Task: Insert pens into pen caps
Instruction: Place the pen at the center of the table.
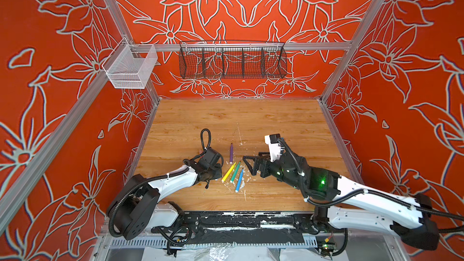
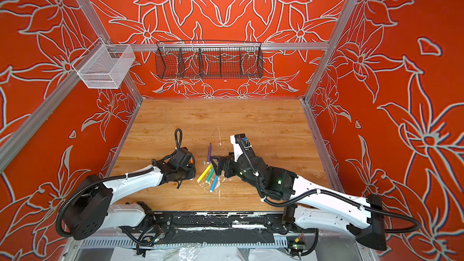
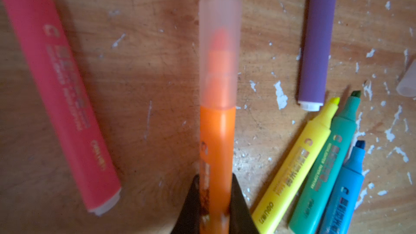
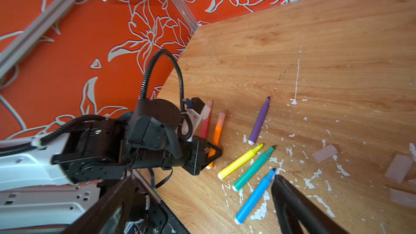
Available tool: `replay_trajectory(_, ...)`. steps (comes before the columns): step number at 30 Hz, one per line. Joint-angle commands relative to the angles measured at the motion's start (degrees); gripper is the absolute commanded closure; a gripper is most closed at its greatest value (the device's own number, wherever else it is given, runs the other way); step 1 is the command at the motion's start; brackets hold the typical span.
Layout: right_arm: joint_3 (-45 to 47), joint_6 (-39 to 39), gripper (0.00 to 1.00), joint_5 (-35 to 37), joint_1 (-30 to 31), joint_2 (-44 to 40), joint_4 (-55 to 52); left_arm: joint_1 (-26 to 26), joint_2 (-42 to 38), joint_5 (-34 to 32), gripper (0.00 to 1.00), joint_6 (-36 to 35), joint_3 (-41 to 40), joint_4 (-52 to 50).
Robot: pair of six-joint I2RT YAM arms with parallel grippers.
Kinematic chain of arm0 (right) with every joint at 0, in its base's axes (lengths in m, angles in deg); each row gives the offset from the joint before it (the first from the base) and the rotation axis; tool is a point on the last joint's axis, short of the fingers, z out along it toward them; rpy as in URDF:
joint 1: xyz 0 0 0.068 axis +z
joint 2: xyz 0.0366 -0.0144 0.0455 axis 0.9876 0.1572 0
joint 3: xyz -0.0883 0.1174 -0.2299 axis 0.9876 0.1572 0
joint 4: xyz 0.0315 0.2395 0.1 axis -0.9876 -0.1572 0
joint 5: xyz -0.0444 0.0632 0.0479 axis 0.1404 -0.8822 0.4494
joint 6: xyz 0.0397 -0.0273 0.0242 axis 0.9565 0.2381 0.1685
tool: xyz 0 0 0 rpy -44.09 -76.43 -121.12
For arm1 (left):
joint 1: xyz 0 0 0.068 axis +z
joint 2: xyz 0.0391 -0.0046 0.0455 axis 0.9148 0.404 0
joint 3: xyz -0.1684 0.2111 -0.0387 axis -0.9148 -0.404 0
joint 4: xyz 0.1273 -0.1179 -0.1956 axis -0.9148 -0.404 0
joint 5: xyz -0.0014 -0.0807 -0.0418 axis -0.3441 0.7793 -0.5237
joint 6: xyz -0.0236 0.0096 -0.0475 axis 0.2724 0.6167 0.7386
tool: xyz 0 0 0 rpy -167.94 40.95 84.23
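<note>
Orange pen (image 3: pixel 217 142): capped, the clear cap (image 3: pixel 219 50) seated over its tip. The left gripper (image 3: pixel 217 203) is clamped on the lower barrel. The pen lies low over the table (image 1: pixel 276 126), parallel to the pink pen (image 3: pixel 60 91) just beside it; whether it touches the wood cannot be told.

Uncapped: yellow pen (image 1: pixel 228 172), green pen (image 1: pixel 235 168) and blue pen (image 1: pixel 239 180), fanned side by side between the two grippers. The purple pen (image 1: pixel 231 153) lies just beyond them.

Governing relation: the three pens' long axes run away from the robot's base, tips at the far end and leaning toward the right arm. The right gripper (image 1: pixel 248 165) stands spread wide and empty, just beside the blue tip, and is the nearer hand to it. Loose caps (image 4: pixel 324 153) lie on the flecked patch, across the fan from the orange pen.

Judgement: the left arm is occupied until it sets the orange pen down.
</note>
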Motion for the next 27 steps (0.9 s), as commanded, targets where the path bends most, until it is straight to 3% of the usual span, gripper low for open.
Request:
replay_trajectory(1,-0.8,-0.4,0.03,1.9,-1.6,1.0,-1.5,0.3,1.8,-1.4,1.0,-0.5,0.3,-3.7)
replay_trajectory(2,-0.5,-0.3,0.03,1.2,-2.1,1.1,-0.9,0.2,1.4,-1.5,0.97,-0.6,0.6,-4.2)
replay_trajectory(4,-0.3,-0.3,0.03,-0.1,-3.3,1.5,-0.8,0.3,0.6,-1.7,0.82,-0.8,1.5,-5.3)
replay_trajectory(10,0.7,0.1,0.03,-2.1,-5.2,1.4,-0.3,0.3,-3.1,-3.6,0.67,-1.1,2.8,-8.0)
replay_trajectory(15,1.6,0.3,0.03,-3.2,-5.8,1.3,0.4,0.3,-6.2,-3.6,0.6,-1.8,4.9,-9.3)
replay_trajectory(19,1.6,-0.2,0.03,-2.8,-6.3,1.1,-0.4,0.3,-12.5,-4.2,0.36,-1.3,8.0,-11.8)
replay_trajectory(27,3.8,-1.2,0.03,0.7,-8.4,-1.8,-1.9,0.4,-24.3,2.8,0.36,-4.2,8.0,-6.3)
